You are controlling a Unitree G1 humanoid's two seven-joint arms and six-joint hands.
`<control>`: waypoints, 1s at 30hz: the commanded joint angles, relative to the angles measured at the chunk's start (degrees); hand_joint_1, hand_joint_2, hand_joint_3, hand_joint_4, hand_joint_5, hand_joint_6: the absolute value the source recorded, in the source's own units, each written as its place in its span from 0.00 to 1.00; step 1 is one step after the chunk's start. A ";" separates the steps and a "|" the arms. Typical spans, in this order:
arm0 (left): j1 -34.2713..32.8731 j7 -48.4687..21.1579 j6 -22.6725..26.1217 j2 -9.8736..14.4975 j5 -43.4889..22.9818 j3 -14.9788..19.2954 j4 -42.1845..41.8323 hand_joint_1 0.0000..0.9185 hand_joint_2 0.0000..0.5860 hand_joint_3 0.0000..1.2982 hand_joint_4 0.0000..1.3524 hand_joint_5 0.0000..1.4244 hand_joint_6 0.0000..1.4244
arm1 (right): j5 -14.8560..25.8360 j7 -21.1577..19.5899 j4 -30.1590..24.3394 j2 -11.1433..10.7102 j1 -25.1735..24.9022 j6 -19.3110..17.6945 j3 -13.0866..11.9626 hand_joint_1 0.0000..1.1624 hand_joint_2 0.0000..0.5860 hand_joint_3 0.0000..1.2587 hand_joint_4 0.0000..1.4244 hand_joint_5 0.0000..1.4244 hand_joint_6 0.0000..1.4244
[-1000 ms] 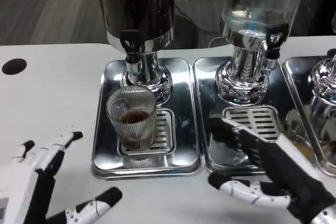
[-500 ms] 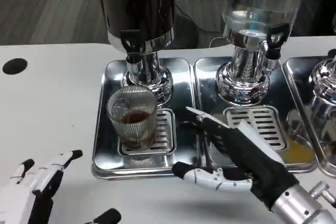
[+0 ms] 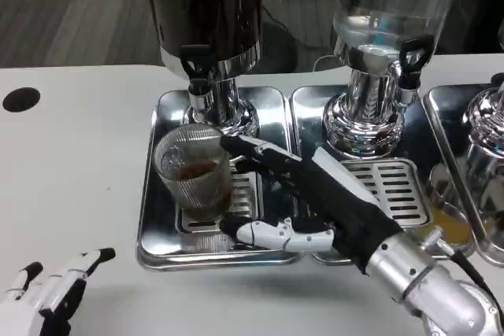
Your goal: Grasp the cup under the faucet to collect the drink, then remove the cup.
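A ribbed glass cup (image 3: 189, 179) holding a little brown drink stands on the drip grate of the left steel tray (image 3: 155, 202), below the black faucet (image 3: 197, 64) of the dark dispenser. My right hand (image 3: 315, 194) reaches in from the right. Its fingers (image 3: 252, 149) lie against the cup's far right side, and its thumb (image 3: 264, 234) lies in front near the cup's base. The fingers are still spread rather than wrapped around the glass. My left hand (image 3: 43, 297) hovers at the bottom left corner, holding nothing, with its fingers apart.
A second dispenser with clear liquid (image 3: 376, 116) stands on its own tray (image 3: 311, 123) just right of the cup. A third chrome dispenser (image 3: 484, 127) is at the right edge. A round black hole (image 3: 21, 99) marks the table at far left.
My right hand has moved left from the second tray to the cup and now brackets it; the cup has shifted slightly left. My left hand has drawn back toward the bottom left corner.
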 commanded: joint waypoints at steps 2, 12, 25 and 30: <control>1.31 0.40 -0.90 -0.03 -0.08 0.51 0.21 0.03 0.10 0.17 0.11 0.17 0.05 | -0.09 -0.24 3.37 0.96 -2.76 -0.34 0.65 0.58 0.29 0.09 0.05 0.08 0.04; -0.60 -2.33 0.50 0.28 0.89 -0.11 -1.58 0.04 0.11 0.16 0.11 0.17 0.05 | 1.59 0.50 3.10 0.31 -3.33 -1.13 -0.66 0.58 0.29 0.09 0.07 0.08 0.04; -3.22 -5.12 2.52 0.59 1.22 -1.16 -2.46 0.04 0.11 0.16 0.11 0.17 0.06 | 5.04 1.97 1.96 -2.63 -2.56 -2.15 -3.63 0.58 0.29 0.11 0.08 0.09 0.04; -4.04 -5.93 2.79 0.74 1.24 -1.59 -2.17 0.04 0.11 0.16 0.11 0.17 0.06 | 6.12 2.35 1.07 -3.21 -1.85 -1.93 -4.32 0.58 0.29 0.11 0.08 0.09 0.04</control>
